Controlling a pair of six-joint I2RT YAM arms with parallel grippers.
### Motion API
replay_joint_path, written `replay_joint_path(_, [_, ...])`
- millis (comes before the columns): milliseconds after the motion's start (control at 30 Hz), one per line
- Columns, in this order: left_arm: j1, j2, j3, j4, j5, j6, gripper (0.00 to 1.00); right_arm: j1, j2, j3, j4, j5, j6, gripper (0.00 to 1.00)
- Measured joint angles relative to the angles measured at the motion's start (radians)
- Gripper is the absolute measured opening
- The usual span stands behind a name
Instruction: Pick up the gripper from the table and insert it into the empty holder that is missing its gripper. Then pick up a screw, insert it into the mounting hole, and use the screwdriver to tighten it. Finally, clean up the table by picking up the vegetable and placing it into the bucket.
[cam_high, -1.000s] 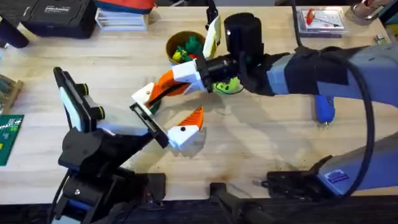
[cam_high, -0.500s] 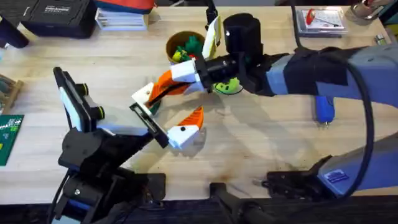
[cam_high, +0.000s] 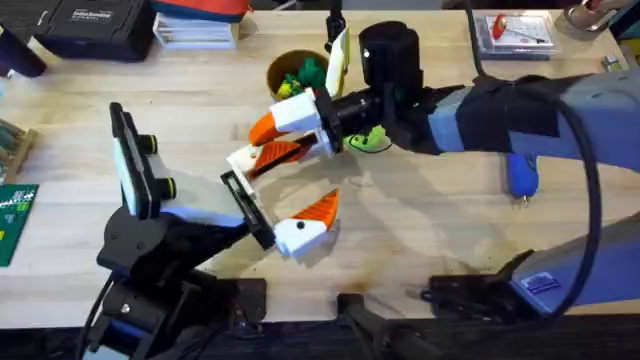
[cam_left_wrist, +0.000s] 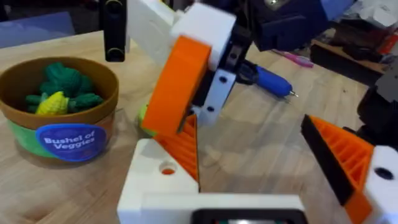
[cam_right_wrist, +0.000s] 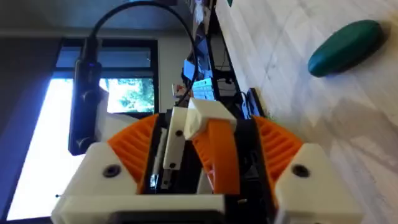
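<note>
Two tools meet mid-worktop (cam_high: 420, 240). Your right tool (cam_right_wrist: 205, 163) is open around the gripper (cam_right_wrist: 211, 121), a white-and-orange piece sitting between its ribbed orange pads (cam_right_wrist: 134, 146). From overhead, it hangs just in front of the bucket (cam_high: 278, 68), close over your left tool (cam_high: 290, 182).

Left tool: spread wide, holding nothing. One white finger with orange ribbing (cam_left_wrist: 177, 155) lies close under the right tool. The other finger (cam_left_wrist: 348, 165) is well off to the side. I cannot tell whether the two tools touch.

Vegetable (cam_right_wrist: 345, 46): lying on bare wood, apart from the right tool.

Bucket: upright toward the far side of the worktop, blue label facing your left wrist camera. Green and yellow toy pieces (cam_left_wrist: 62, 84) are inside.

Screwdriver (cam_high: 522, 176): flat on the worktop, well off to the right, beside the right arm. Its tip points toward the near edge.

Green disc (cam_high: 372, 140): partly hidden beside the right wrist.
</note>
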Motion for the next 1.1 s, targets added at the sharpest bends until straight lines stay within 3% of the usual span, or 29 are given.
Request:
replay_joint_path(100, [0.000,0.000,0.000,-0.001,0.016,0.000,0.986,0.000,0.000,0.000,0.000,-0.021,-0.002,0.922])
replay_joint_path(167, [0.000,0.000,0.000,-0.001,0.020,0.000,0.986,0.000,0.000,0.000,0.002,-0.030,-0.004,0.986])
replay_joint_path(500, [0.000,0.000,0.000,-0.001,0.031,0.000,0.986,-0.029,0.000,0.000,0.001,0.010,-0.035,0.993])
replay_joint_path(800, [0.000,0.000,0.000,-0.002,0.036,0.000,0.986,-0.205,-0.014,0.000,-0.026,0.116,-0.115,0.993])
replay_joint_path(900, [0.000,0.000,0.000,-0.002,0.038,0.000,0.986,-0.276,-0.120,0.000,-0.252,0.207,-0.225,0.993])
replay_joint_path(1100, [0.000,0.000,0.000,-0.002,0.038,0.000,0.986,-0.300,-0.306,0.010,-0.666,0.445,-0.463,0.993])
